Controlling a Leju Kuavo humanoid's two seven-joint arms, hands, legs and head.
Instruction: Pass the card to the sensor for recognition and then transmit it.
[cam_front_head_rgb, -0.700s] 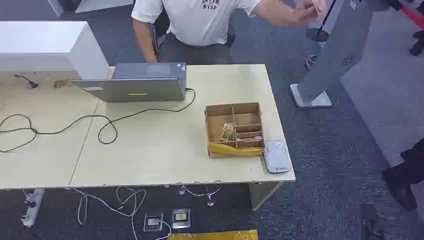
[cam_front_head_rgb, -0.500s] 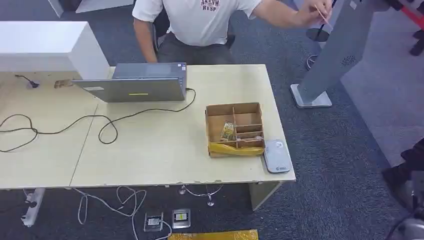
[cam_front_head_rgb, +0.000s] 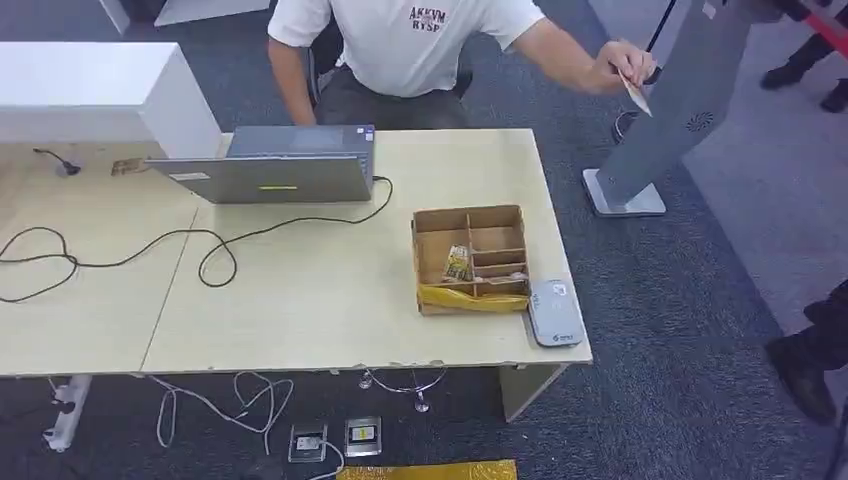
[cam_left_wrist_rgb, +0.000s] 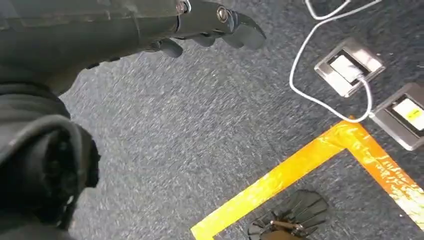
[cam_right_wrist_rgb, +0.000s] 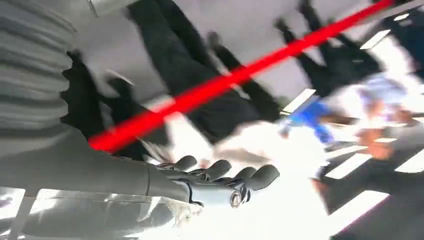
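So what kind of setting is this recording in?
Probably an office or demo hall: a wooden desk with a laptop, grey carpet, and a standing kiosk near a seated person.

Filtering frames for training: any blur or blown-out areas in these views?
Head view: sharp, evenly lit; card in the person's hand slightly smeared. Left wrist view: carpet mildly streaked, yellow tape clear. Right wrist view: heavy motion blur, background overexposed to white below the right hand.

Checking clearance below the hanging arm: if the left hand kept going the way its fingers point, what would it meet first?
Probably just the carpet; the left hand is empty, though depth is unclear.
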